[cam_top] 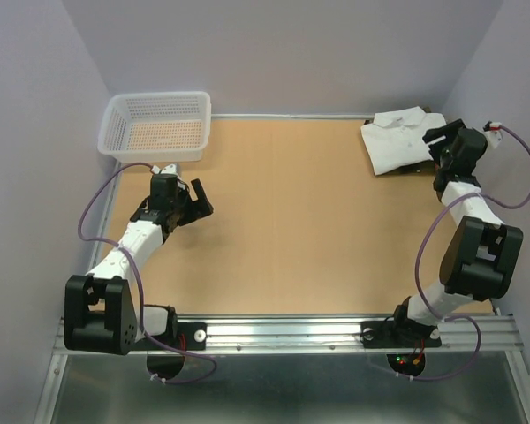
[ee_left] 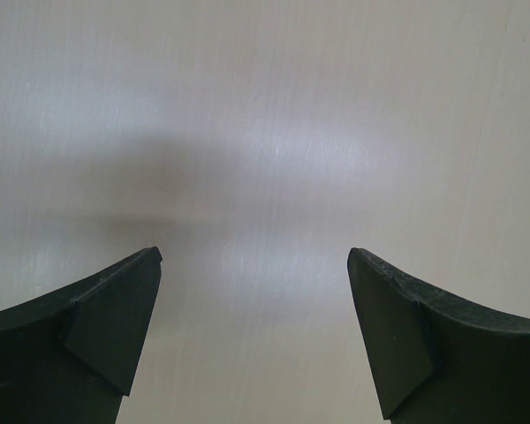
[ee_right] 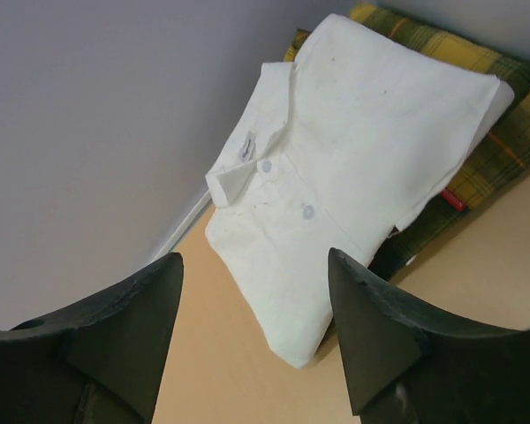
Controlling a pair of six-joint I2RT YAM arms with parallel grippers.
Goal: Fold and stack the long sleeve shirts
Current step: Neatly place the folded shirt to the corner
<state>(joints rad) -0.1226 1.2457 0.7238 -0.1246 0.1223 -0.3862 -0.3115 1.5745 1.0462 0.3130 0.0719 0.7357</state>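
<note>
The two long sleeve shirts lie stacked in the far right corner of the counter (cam_top: 291, 212), close to the walls. The white shirt (ee_right: 353, 159) is on top, folded into a compact rectangle with its front upward. Its collar is turned down, a small label shows inside the neck, and two pale buttons sit along the placket just below. The cloth is plain and smooth, with a few faint specks. From above, the collar end points toward the far left and the rectangle sits slightly askew to the counter's edges.

The plaid shirt (ee_right: 503, 132) lies under it, also folded. It is yellow and dark green with thin orange lines. It sticks out past the white shirt along the near and right sides, and a small red tag shows at its edge.

The right end effector (ee_right: 254, 256) hangs just beside the near right side of the stack. Its jaws are spread wide with nothing between them, and the wrist view looks across the white shirt toward the lavender wall (ee_right: 88, 132).

The left end effector (ee_left: 256, 256) is well apart from the shirts, over bare counter on the left. It is likewise spread wide and grips nothing. A white plastic mesh basket (cam_top: 115, 132) sits in the far left corner.
</note>
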